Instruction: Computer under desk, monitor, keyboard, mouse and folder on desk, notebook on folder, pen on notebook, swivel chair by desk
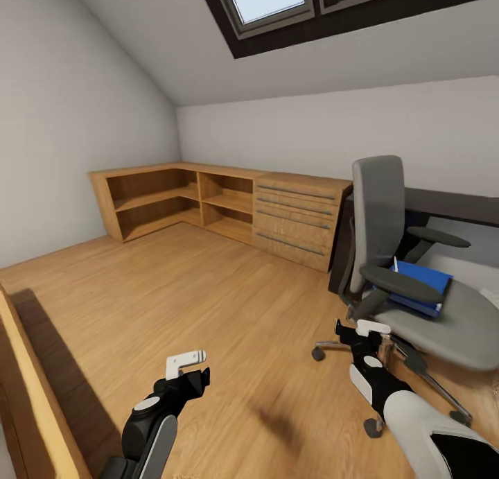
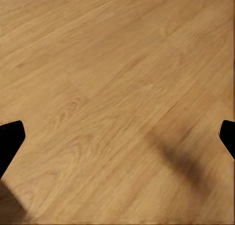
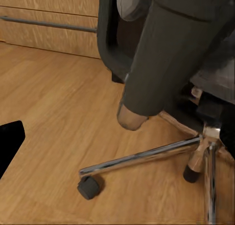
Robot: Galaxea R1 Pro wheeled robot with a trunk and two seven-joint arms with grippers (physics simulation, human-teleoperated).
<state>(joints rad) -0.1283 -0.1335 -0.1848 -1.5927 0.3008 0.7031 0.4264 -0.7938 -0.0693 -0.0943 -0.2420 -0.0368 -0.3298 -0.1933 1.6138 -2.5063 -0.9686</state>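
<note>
The grey swivel chair stands at the right, with the bright blue folder lying on its seat between the black armrests. Behind it runs the black desk. My right gripper hangs low beside the chair's near side, open and holding nothing. In the right wrist view its dark fingertip frames the chair's chrome base and a caster. My left gripper hovers open over bare floor, with both its fingertips spread wide.
A light wood cabinet with bar-handle drawers and open corner shelves line the back wall. A wooden furniture edge runs along the near left. Wood floor stretches between them. The ceiling slopes under a skylight.
</note>
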